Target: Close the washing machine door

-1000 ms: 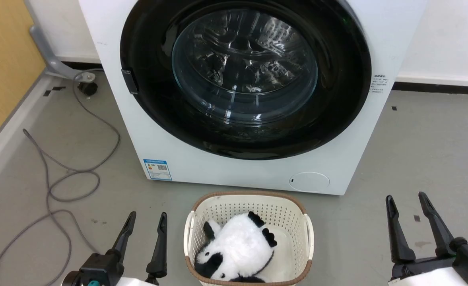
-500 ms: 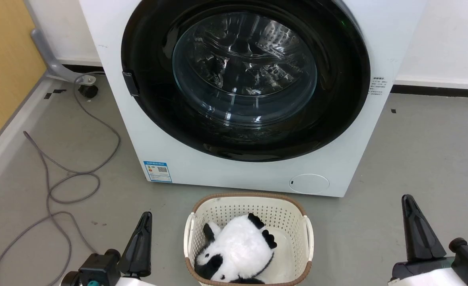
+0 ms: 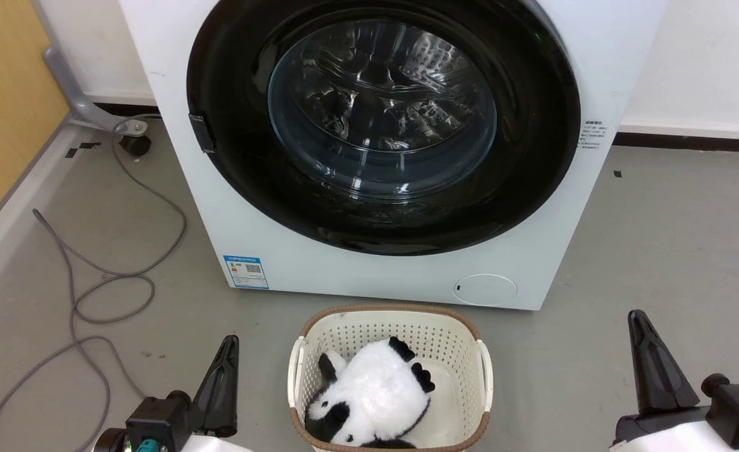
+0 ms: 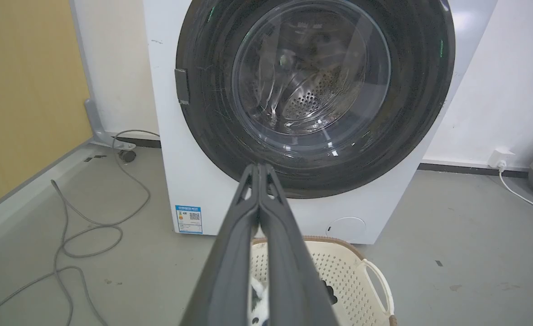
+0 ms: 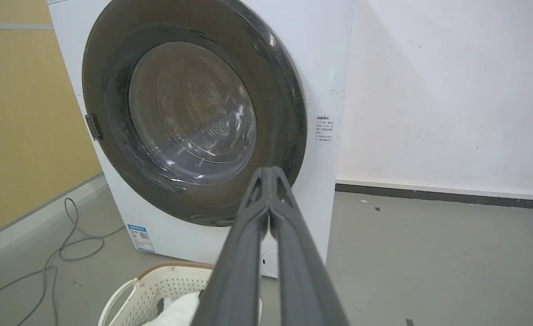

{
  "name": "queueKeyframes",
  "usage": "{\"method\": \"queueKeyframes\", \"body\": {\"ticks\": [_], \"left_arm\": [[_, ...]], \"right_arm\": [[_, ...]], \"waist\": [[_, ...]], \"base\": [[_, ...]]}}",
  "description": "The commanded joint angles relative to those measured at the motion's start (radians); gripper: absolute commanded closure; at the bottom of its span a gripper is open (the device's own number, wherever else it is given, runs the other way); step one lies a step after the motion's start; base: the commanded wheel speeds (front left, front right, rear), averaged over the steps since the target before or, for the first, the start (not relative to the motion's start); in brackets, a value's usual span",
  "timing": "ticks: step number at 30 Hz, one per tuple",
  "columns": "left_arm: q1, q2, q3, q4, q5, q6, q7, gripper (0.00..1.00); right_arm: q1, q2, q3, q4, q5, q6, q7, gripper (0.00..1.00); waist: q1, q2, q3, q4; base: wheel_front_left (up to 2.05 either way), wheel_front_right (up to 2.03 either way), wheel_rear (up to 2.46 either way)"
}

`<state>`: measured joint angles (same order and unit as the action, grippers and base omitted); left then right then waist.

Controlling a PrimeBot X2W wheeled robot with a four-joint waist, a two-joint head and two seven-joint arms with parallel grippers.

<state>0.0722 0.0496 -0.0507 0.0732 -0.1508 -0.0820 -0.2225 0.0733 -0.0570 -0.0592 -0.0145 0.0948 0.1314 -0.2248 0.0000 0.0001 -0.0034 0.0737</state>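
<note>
The washing machine (image 3: 356, 276) is a big white box at 12 o'clock in the head view, standing on the grey floor (image 3: 670, 238). The washing machine door (image 3: 382, 119) is the big round black thing w/ clear glass in the middle. It lies flat on the front of the machine & looks shut. A small dark catch (image 3: 201, 132) sits on its rim at 9 o'clock. Thru the glass you can see the shiny drum (image 4: 309, 97) w/ little holes.

The left hand (image 3: 231, 344) is low at 7 o'clock, well apart from the door. Its two fingers are pressed together w/ nothing btw them. The right hand (image 3: 638, 319) is at 5 o'clock, also well apart from the door, fingers together & holding nothing.

At 6 o'clock, just in front of the machine, is a cream basket (image 3: 299, 370) w/ a panda toy (image 3: 369, 395) inside. A blue label (image 3: 245, 271) is low on the machine front. A grey cable (image 3: 86, 276) curls on the floor at 9 o'clock.
</note>
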Motion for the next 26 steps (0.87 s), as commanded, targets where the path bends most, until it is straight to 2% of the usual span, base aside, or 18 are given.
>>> {"method": "queueKeyframes", "body": {"ticks": [1,26], "left_arm": [[-0.010,0.000,0.003,-0.005,0.011,0.005,0.005,1.00],[-0.025,0.000,0.015,-0.021,0.044,0.023,0.056,1.00]], "right_arm": [[-0.010,0.001,0.003,0.001,-0.006,0.000,0.006,1.00],[-0.025,0.002,0.016,0.004,-0.027,0.000,0.058,1.00]], "waist": [[0.0000,-0.0001,0.000,-0.001],[0.0000,-0.0001,0.001,-0.018]], "base": [[0.00,0.00,0.00],[0.00,0.00,0.00]]}}
